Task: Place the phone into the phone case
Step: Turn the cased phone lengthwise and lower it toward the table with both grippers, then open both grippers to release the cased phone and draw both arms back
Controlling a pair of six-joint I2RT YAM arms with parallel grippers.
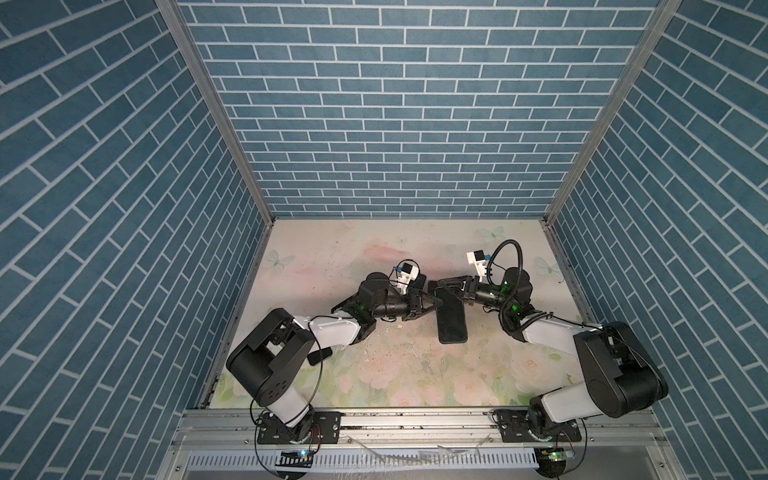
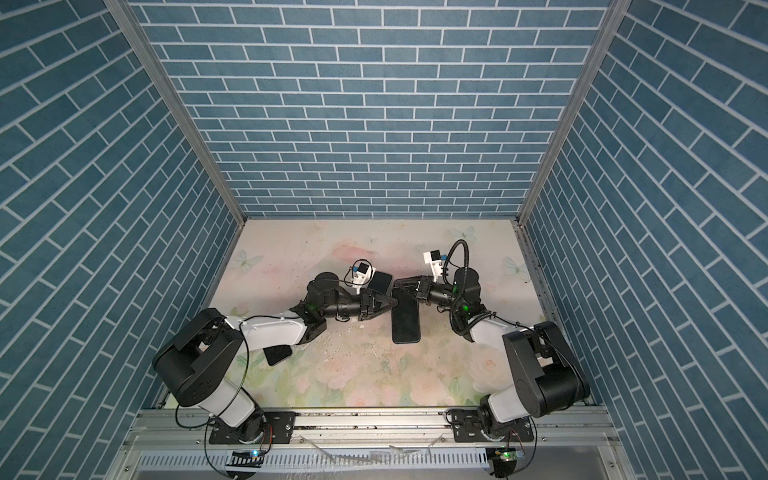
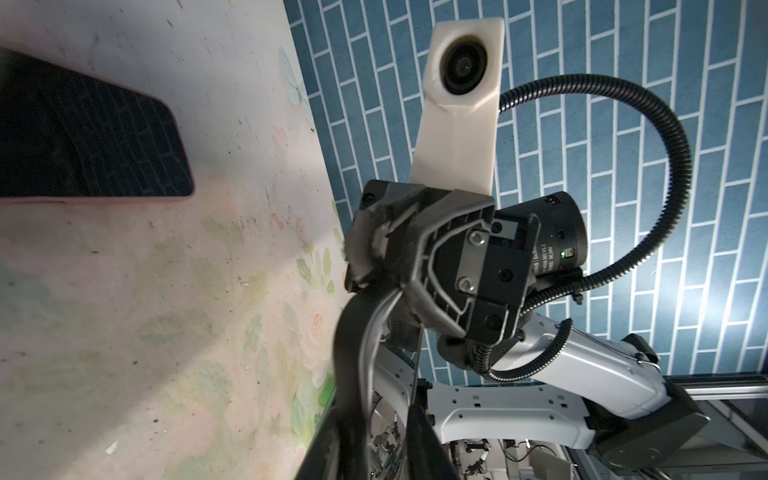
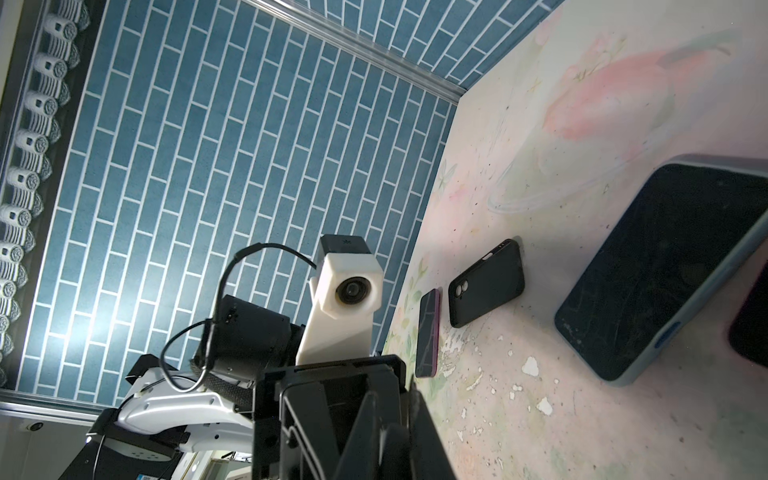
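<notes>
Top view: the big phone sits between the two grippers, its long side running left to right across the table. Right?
Not quite. In both top views the big phone has its long side running from far to near, not left to right. The rest holds: it sits between the left gripper and the right gripper, which meet at its far end.
</notes>
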